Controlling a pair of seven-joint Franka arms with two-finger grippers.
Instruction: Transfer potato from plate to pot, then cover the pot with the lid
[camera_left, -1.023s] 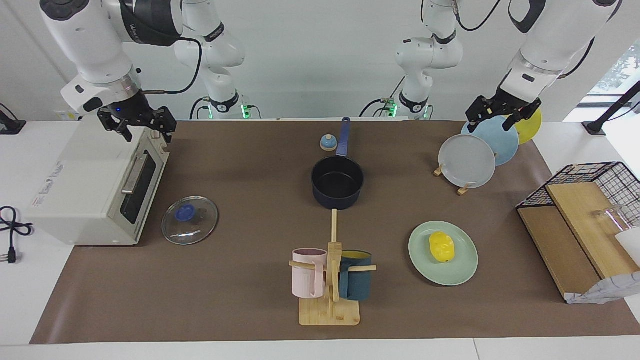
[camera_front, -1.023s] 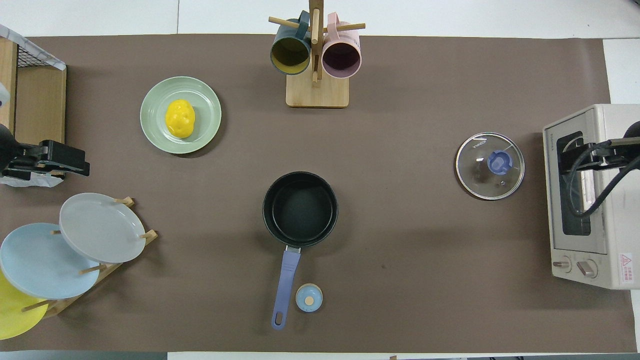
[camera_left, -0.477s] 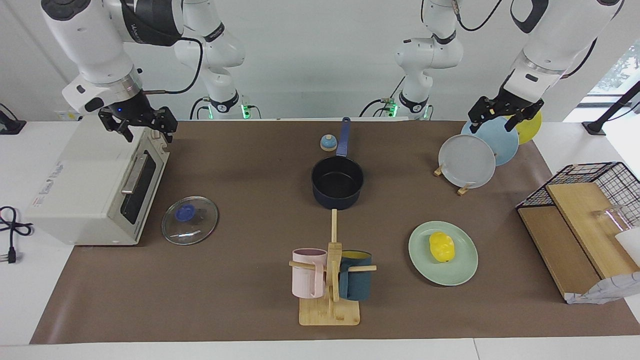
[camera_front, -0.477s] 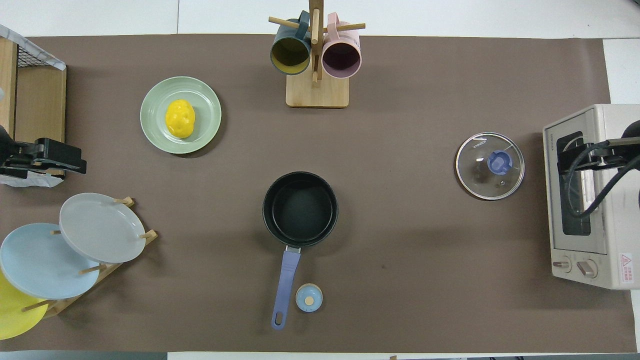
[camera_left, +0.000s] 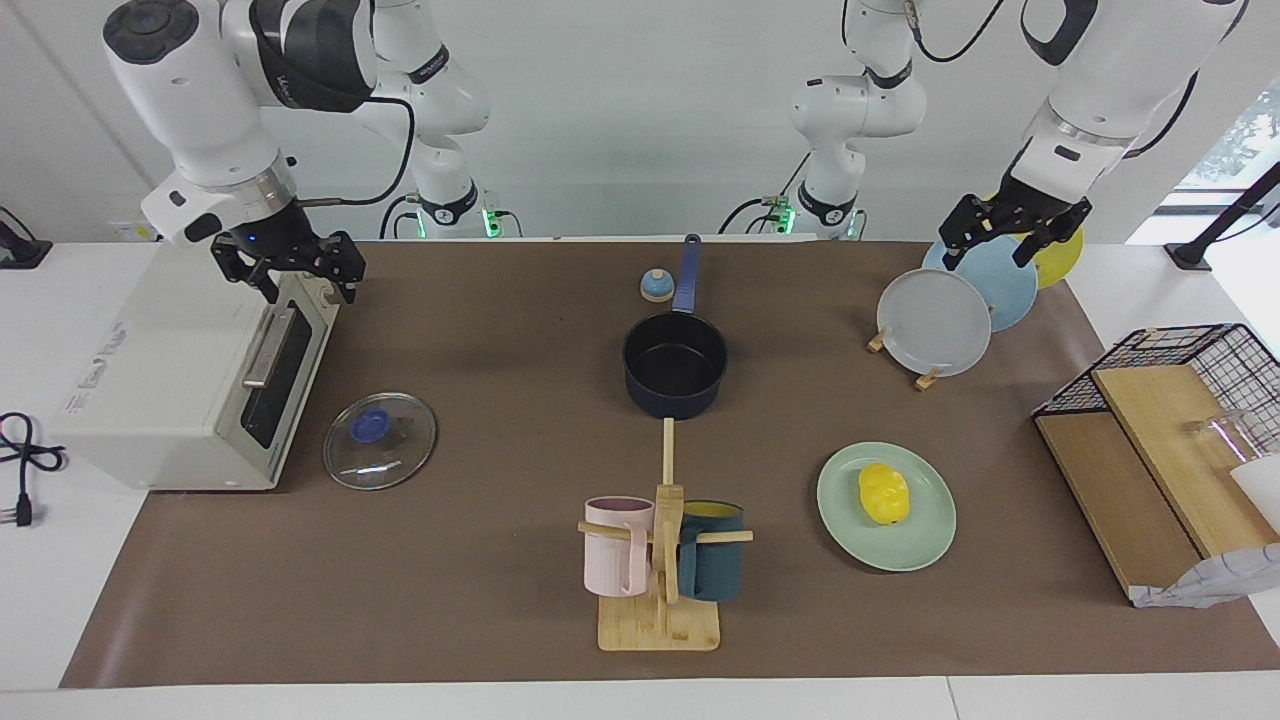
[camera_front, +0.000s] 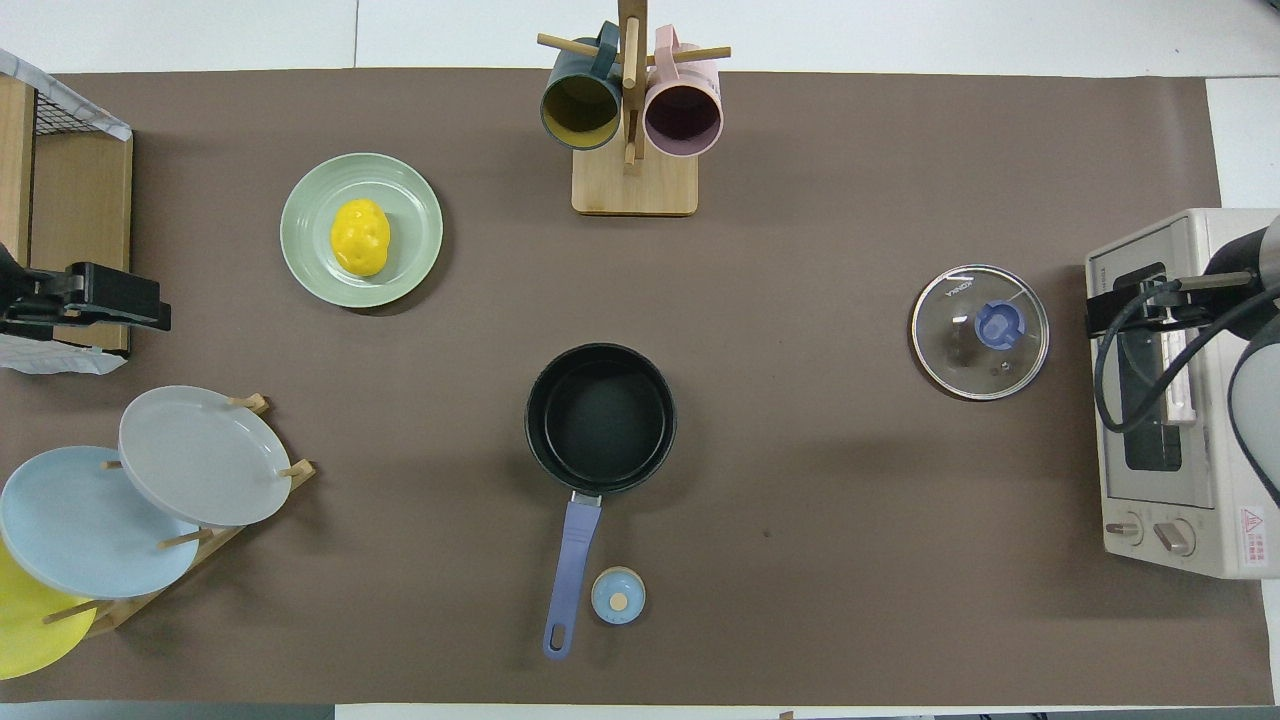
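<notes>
The yellow potato (camera_left: 884, 493) (camera_front: 360, 236) lies on the mint-green plate (camera_left: 925, 540) (camera_front: 415, 200) toward the left arm's end of the table. The navy pot (camera_left: 675, 400) (camera_front: 535, 420) stands mid-table, its blue handle pointing toward the robots. The glass lid (camera_left: 395, 450) (camera_front: 950, 350) with its blue knob lies flat beside the toaster oven. My left gripper (camera_left: 990, 240) (camera_front: 140, 305) hangs open and empty beside the plate rack. My right gripper (camera_left: 298, 278) (camera_front: 1110, 312) hangs open and empty over the oven's front top edge.
A white toaster oven (camera_left: 190, 370) stands at the right arm's end. A rack of upright grey, blue and yellow plates (camera_left: 935, 322) and a wire basket with wooden boards (camera_left: 1160, 420) stand at the left arm's end. A mug tree (camera_left: 662, 560) stands farther out than the pot, a small bell (camera_left: 656, 286) beside its handle.
My right gripper has moved a little lower and toward the middle of the table, over the oven's front edge. My left gripper has shifted slightly. Nothing on the table moved.
</notes>
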